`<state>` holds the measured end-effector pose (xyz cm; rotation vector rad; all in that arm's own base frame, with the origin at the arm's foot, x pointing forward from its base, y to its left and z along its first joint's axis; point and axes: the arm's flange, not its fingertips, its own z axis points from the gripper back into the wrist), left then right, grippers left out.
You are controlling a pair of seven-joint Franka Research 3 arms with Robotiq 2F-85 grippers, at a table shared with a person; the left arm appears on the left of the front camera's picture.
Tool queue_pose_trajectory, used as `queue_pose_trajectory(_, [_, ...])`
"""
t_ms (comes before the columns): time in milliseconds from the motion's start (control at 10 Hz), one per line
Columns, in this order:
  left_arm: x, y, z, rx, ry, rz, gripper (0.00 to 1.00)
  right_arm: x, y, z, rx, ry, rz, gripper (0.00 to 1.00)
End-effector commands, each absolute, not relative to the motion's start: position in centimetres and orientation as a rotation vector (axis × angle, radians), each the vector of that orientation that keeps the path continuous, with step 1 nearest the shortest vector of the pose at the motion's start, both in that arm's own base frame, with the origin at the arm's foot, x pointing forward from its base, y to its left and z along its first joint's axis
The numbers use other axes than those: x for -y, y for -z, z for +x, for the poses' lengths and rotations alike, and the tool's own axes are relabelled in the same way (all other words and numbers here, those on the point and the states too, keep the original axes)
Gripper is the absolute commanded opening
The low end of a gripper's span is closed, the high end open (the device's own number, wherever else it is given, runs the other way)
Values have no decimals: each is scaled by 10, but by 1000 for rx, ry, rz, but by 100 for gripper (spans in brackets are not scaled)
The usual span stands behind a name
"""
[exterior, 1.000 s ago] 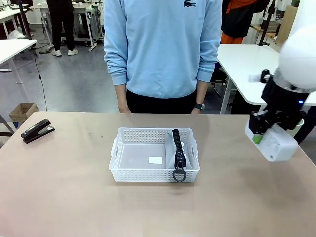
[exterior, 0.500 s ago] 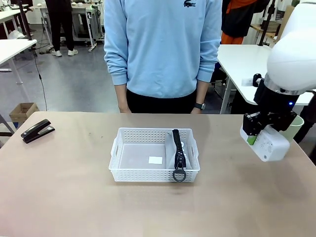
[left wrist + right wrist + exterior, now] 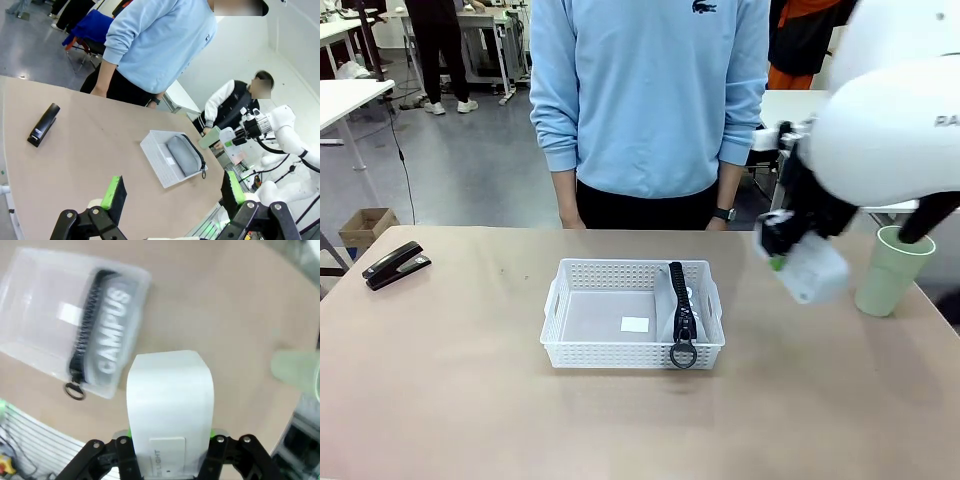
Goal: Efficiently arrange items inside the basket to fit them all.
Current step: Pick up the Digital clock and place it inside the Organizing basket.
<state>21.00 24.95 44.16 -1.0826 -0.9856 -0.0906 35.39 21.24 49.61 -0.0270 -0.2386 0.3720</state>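
Far left on the tan table [image 3: 470, 400]: black stapler [image 3: 396, 265], lying closed, well apart from everything else. Centre: white perforated basket [image 3: 620, 265], with a grey pouch [image 3: 667, 318] lying along its right side, black zipper upward, ring pull hanging over the near rim. Behind the basket, at the table's far edge: a person in a light blue sweatshirt [image 3: 650, 100], arms down. Right of the basket, lifted off the table: right gripper [image 3: 778, 240], fingers clamped on a small white box [image 3: 810, 272], held tilted. Farthest right: pale green cup [image 3: 890, 272], upright on the table, near the box. From the left wrist camera: left gripper [image 3: 172, 192], green-padded fingers spread wide apart above the table.
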Motion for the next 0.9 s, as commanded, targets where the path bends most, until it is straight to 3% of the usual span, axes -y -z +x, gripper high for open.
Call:
queue_pose_trajectory(0, [-249,-443,210,1010,104,-1088,100,-267,-489,372,235,-515,9,51])
queue_pose_trajectory(400, [-249,-443,210,1010,104,-1088,100,-380,-473,388,325,-774,-14,51])
queue_pose_trajectory(800, [-249,-443,210,1010,104,-1088,100,-434,-424,421,250,-930,29,51])
